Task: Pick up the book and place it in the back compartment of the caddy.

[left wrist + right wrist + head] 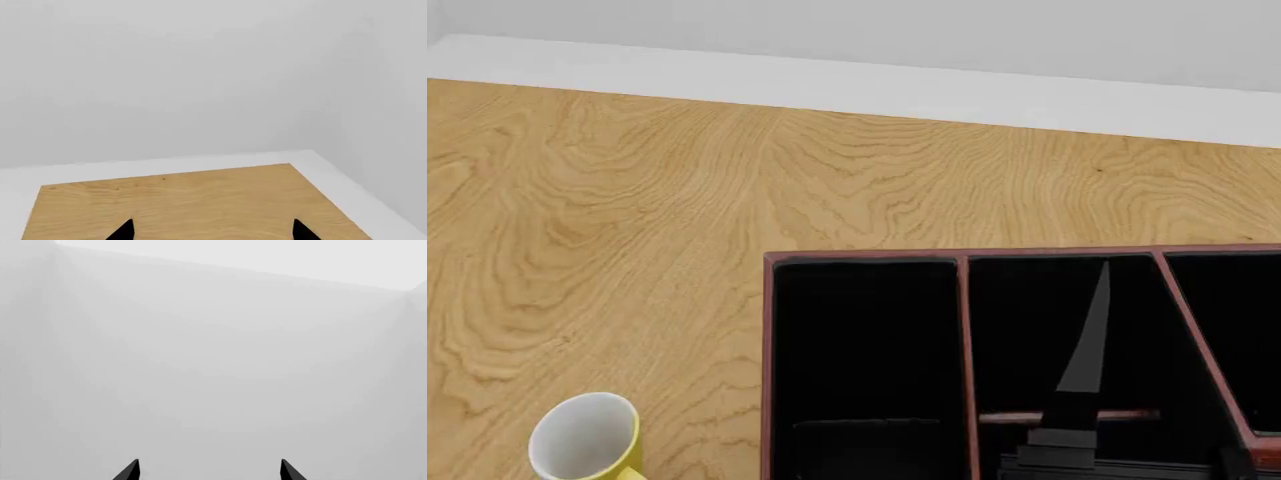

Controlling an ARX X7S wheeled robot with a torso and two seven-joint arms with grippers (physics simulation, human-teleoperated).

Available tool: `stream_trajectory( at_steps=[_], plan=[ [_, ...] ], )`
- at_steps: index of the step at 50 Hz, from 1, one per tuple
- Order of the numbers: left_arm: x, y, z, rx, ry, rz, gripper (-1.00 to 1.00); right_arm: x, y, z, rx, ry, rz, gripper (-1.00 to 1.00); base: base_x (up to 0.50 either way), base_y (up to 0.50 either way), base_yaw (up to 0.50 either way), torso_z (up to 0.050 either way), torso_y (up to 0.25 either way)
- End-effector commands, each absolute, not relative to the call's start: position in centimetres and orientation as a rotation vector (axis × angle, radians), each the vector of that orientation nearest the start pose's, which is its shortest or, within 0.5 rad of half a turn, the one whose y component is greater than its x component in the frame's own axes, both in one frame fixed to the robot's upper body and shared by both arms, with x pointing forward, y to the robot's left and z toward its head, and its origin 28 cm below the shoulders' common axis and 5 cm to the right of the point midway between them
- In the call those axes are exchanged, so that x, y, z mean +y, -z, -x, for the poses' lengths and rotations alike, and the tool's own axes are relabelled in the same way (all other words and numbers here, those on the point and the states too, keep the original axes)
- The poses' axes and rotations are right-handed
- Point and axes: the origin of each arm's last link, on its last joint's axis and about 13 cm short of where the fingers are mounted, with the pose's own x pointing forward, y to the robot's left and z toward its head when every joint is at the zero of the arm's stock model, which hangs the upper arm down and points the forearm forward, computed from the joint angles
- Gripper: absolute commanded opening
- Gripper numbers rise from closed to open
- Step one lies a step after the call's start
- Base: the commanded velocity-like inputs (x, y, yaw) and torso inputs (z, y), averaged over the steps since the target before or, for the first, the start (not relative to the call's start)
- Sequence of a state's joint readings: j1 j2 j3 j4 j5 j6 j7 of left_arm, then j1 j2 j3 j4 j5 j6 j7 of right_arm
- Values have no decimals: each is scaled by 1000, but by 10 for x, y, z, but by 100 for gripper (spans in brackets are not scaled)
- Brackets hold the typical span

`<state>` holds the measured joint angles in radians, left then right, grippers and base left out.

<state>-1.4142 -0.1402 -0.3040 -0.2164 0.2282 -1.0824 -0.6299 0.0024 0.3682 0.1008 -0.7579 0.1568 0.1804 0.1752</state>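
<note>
1. The wooden table fills your head view, and the caddy sits on it toward the near right, running out of view at the right and near edges. Take the caddy as your landmark for everything below.
2. The caddy's reddish-brown dividers split it into black compartments. The row along its far rim is in plain sight, probably the back row the task means, and I make out nothing in it but a grey tapered piece across one compartment.
3. The book cannot be picked out with certainty. A dark block with a grey tapered piece rising from it crosses the caddy's near middle, but it may be part of your arm, so treat the book's place as unknown.
4. The yellow mug stands well apart from the caddy, off its left wall near your edge of the table, clear of any path to the back row.
5. Your left gripper hangs over bare table, its two dark tips spread wide and holding nothing, ready for a grasp.
6. Your right gripper faces only blank wall, tips likewise wide and empty, so it looks parked out of the way.
</note>
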Motion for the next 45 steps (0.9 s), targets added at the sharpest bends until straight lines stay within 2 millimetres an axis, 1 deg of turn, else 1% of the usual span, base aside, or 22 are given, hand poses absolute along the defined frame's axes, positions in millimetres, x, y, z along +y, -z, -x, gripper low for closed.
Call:
stream_trajectory(
  at_steps=[1, 5, 10, 11, 12, 22, 32, 38, 42, 45],
  plan=[
    [302, -328, -355, 64, -1018, 238, 100, -157, -170, -180, -602, 109, 213, 100, 0, 0, 0, 0, 0],
    [302, -326, -358, 80, -1022, 237, 100, -157, -169, -181, -600, 105, 210, 100, 0, 0, 0, 0, 0],
    [302, -317, -358, 96, -1033, 231, 100, -157, -169, -180, -601, 105, 207, 100, 0, 0, 0, 0, 0],
    [301, -318, -357, 102, -1031, 234, 100, -157, -169, -180, -602, 105, 208, 100, 0, 0, 0, 0, 0],
    [302, -314, -358, 106, -1034, 232, 100, -157, -169, -180, -603, 106, 207, 100, 0, 0, 0, 0, 0],
    [302, -305, -360, 138, -1034, 237, 100, -157, -169, -178, -608, 105, 204, 100, 0, 0, 0, 0, 0],
    [297, -277, -359, 199, -1084, 306, 100, -157, -169, -179, -608, 98, 205, 100, 0, 0, 0, 0, 0],
    [298, -263, -353, 215, -1128, 332, 100, -157, -170, -178, -612, 99, 202, 100, 0, 0, 0, 0, 0],
    [296, -254, -350, 230, -1133, 359, 100, -158, -170, -176, -617, 101, 201, 100, 0, 0, 0, 0, 0],
    [295, -252, -349, 232, -1127, 354, 100, -157, -171, -175, -620, 102, 201, 100, 0, 0, 0, 0, 0]
  ],
)
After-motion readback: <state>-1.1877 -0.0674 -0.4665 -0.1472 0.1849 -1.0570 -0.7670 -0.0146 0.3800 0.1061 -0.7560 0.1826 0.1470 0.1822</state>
